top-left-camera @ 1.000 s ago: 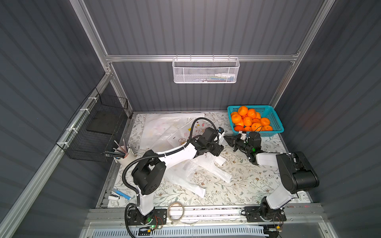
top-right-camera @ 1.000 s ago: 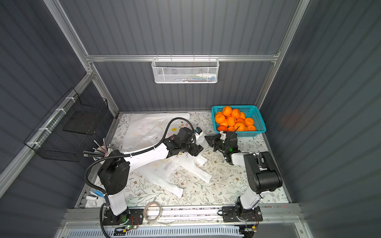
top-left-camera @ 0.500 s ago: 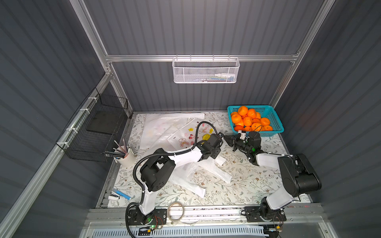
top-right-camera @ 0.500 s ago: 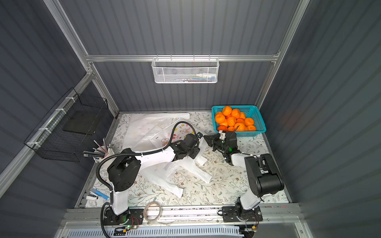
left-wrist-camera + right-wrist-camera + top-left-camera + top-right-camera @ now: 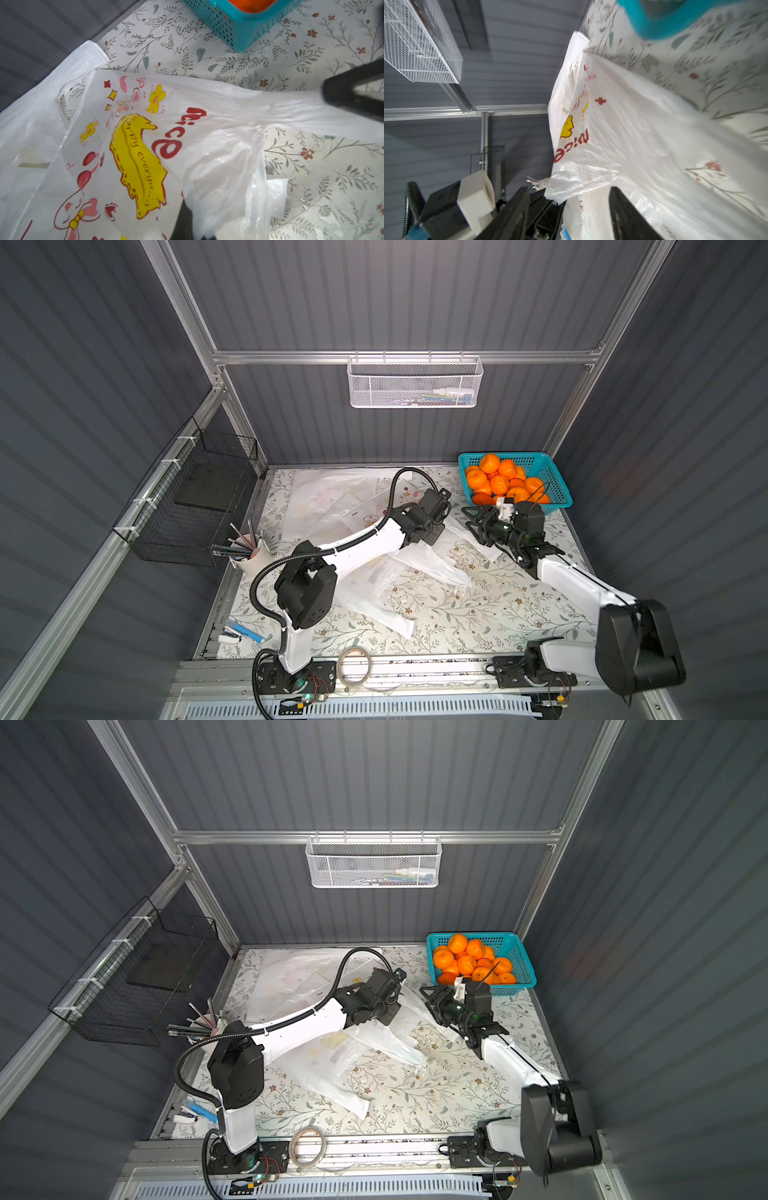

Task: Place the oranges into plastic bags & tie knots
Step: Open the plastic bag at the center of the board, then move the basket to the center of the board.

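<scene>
Left pincer [image 5: 441,499]: pinching together on a bunched edge of the printed bag [image 5: 135,145], over the middle of the table [image 5: 478,614].
Right pincer [image 5: 469,519]: standing apart, with the same bag's film running between the jaws but not being clamped.
Oranges [image 5: 505,485]: sitting piled in the teal basket [image 5: 559,493] at the table's far right corner; not yet going into any bag.
Risk, mouth: probably sagging closed, with only one side being held.
Risk, film: possibly stretching or tearing if pulled taut between both arms.
Risk, snag: possibly catching the neighbouring bags [image 5: 386,585] and dragging them along.
Risk, basket: possibly getting nudged by the right arm, which is working just beside it.
Count, oranges: showing about a dozen, with the pile hiding some.
Count, bags: showing at least three, overlapping too much for a sure count.
Count, knots: showing none.
Count, basket: showing one in teal.
</scene>
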`<state>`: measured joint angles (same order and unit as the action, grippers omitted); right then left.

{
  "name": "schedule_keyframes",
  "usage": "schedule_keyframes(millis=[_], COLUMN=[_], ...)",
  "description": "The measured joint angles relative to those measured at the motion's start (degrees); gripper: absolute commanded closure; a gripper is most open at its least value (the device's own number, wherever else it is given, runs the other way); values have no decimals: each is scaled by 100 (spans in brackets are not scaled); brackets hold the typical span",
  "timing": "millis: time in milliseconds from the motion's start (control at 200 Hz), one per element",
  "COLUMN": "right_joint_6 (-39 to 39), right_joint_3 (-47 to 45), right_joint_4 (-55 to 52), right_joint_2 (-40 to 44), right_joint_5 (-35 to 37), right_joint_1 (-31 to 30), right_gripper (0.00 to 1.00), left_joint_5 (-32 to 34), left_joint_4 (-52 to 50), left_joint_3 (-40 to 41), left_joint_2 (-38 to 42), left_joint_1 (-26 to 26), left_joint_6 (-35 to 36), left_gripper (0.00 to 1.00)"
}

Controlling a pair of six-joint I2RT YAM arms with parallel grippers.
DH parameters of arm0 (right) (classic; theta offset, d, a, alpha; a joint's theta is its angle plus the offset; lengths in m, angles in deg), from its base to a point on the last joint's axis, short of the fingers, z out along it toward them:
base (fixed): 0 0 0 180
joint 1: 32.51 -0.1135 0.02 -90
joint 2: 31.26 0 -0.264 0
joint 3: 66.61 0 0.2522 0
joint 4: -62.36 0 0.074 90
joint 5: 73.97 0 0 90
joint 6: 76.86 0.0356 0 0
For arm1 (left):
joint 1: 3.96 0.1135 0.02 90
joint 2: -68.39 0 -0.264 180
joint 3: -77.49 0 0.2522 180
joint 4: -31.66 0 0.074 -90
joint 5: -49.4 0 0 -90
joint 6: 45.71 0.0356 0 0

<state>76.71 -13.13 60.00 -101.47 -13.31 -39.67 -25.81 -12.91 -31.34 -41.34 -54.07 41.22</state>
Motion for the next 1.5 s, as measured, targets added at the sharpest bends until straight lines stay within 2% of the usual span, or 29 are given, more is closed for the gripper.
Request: schedule_keyframes(millis=[120,205,285,400,690,770,911,1056,1156,1326,1501], right_joint_6=[-876,-1322,-1552,-1587,-745,-518,-245,-199,-190,-262,-446], right_joint_3=[433,623,640,612,619,748,1244,1628,1705,1729,1655], right_joint_4=[-1095,-1510,-1711,-1698,-750,-531,-302,-177,-116,-63,-138], right_joint_2=[695,896,841,291,-1434,-1845,-2535,-2859,-3012,-3230,-3147], right_joint_5=[369,450,450,374,151,177,195,254,275,282,282], right_joint_1=[400,761,1113,1495,1537,1537,1537,1526,1515,1471,1460], right_gripper=[12,9,9,9,16,19,20,22,29,41,46], left_joint_5=[-310,-570,-750,-848,-737,-772,-767,-485,-210,337,885], left_joint_4=[-802,-1327,-1652,-1902,-2059,-2072,-2065,-2129,-2238,-2573,-2964], left_joint_3=[-737,-1327,-1679,-1797,-1829,-1902,-2085,-2092,-2103,-2441,-2708], left_joint_2=[-39,-127,-181,-205,-269,-269,-267,-184,-39,208,490], left_joint_1=[144,256,319,334,343,380,522,708,782,776,776], left_joint_6=[-68,-151,-299,-734,-2896,-3316,-3932,-4385,-4562,-4636,-4671], left_gripper=[100,100,100,100,99,98,99,98,98,98,98])
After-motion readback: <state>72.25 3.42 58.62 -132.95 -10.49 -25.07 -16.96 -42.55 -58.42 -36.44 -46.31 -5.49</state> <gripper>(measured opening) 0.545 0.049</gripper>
